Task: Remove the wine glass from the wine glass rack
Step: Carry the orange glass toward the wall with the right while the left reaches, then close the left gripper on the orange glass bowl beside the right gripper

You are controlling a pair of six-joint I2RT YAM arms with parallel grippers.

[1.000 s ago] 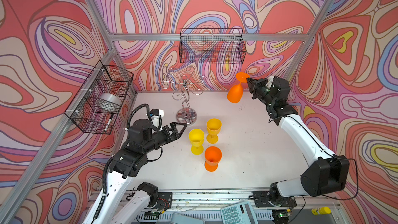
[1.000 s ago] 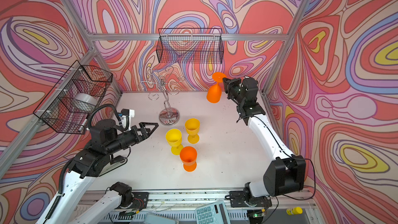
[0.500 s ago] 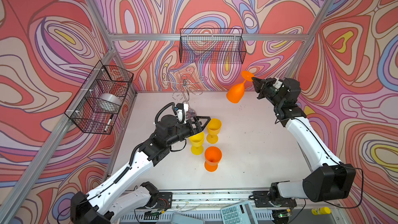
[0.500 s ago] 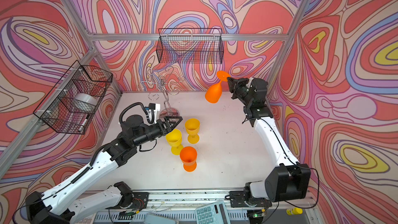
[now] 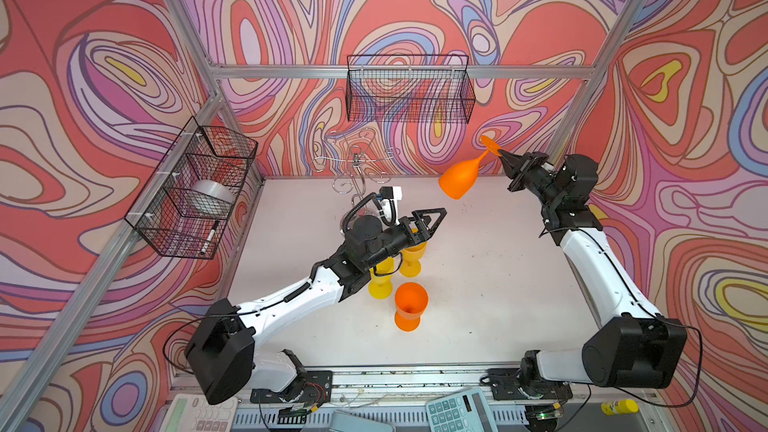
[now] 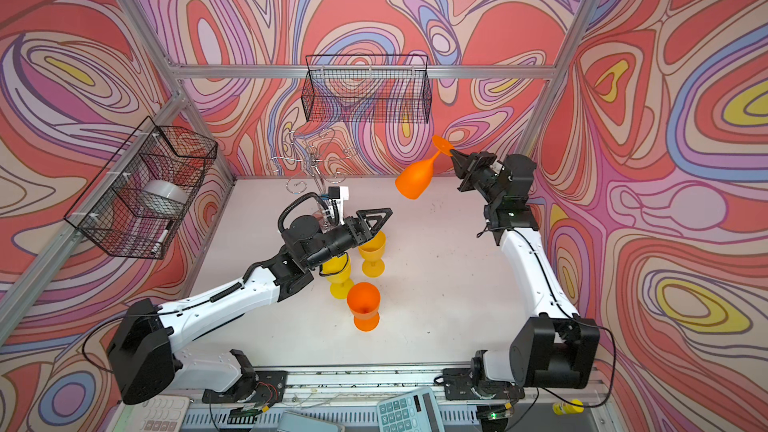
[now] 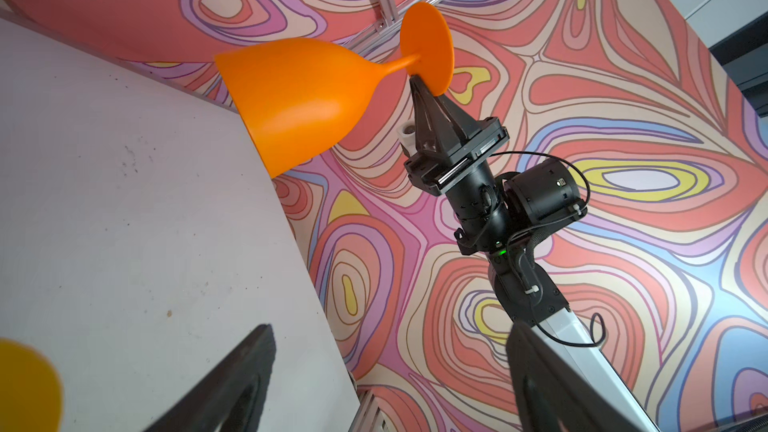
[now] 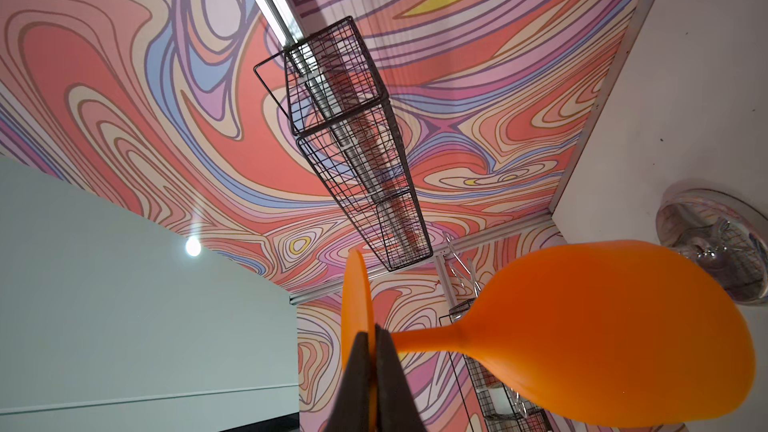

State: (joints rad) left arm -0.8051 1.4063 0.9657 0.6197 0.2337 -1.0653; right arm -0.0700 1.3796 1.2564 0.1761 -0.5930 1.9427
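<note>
The right hand has its black fingers pressed tight on the thin rim of the foot of the smooth matte orange wine glass. The glass is in the air, tilted with its mouth down toward the pale, scuffed worktop, near the back right corner.

It's well apart from the shiny chrome wire wine glass rack, whose curled hooks look bare, so I'd call the lift-off done. Only a set-down or handover seems left.

The left hand is spread wide and empty, aimed toward the glass. It hovers over three plastic-looking goblets standing on the worktop, two yellow and one orange.

The glass has a flat disc foot, a slim stem and a flared bowl. The rack's round base is mirror-bright.
</note>
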